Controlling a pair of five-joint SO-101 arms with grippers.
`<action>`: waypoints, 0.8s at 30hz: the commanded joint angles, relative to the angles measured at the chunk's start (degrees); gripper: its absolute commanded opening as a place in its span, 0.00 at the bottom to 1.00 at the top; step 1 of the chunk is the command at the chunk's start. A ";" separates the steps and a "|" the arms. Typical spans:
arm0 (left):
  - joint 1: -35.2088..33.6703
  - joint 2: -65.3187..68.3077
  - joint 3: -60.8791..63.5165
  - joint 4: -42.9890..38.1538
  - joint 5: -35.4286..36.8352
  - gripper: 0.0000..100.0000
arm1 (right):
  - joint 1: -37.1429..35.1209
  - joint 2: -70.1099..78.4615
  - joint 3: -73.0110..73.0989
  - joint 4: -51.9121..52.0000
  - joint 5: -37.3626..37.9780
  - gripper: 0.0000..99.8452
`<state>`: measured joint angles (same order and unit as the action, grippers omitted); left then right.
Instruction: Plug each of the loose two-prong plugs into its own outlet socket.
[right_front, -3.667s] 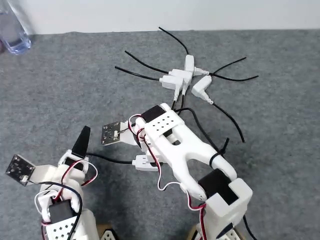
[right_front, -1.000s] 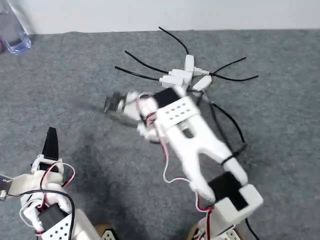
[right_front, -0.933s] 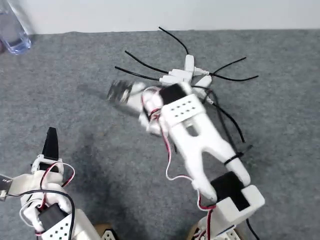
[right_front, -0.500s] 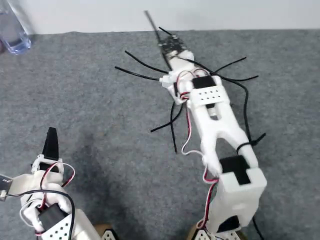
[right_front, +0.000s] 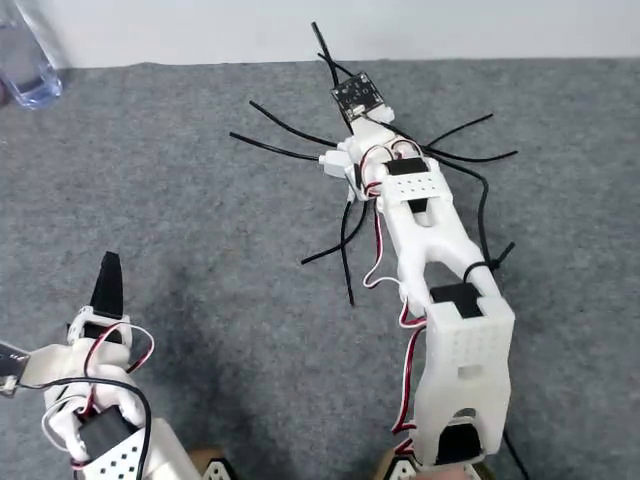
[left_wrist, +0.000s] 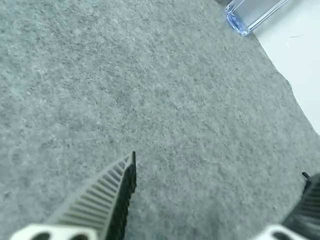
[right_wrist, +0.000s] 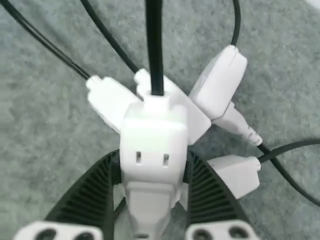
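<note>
Fingers (right_wrist: 100, 185) of our right gripper (right_wrist: 152, 160) clamp the flat sides of a white two-slot plastic socket (right_wrist: 152, 132) on a black cord, over the white plastic plugs (right_wrist: 220, 82) at the grey felt bench's (right_front: 200, 220) far centre. We judge it light, slick and cord-tugged. Our left gripper (left_wrist: 218, 167) has its fingers apart.

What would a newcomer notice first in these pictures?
Far across the grey mat, the right arm's fingers clamp a white two-slot socket over a huddle of white plugs trailing black cables. At the near left, the left arm's fingers hang open over the mat.
</note>
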<state>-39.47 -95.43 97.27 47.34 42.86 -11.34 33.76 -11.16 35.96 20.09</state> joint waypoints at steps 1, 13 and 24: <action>0.35 -0.62 -0.48 -1.41 -0.35 0.47 | 0.66 -0.84 -4.31 1.36 -0.88 0.11; 0.35 -0.62 -0.48 -1.41 -0.35 0.47 | 0.22 -1.45 -5.01 4.70 -0.53 0.36; 0.35 -0.62 -0.48 -1.41 -0.35 0.47 | -3.21 -17.27 -4.66 20.09 -0.70 0.36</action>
<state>-39.47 -95.43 97.27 47.34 42.86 -12.57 22.68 -12.66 50.81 19.91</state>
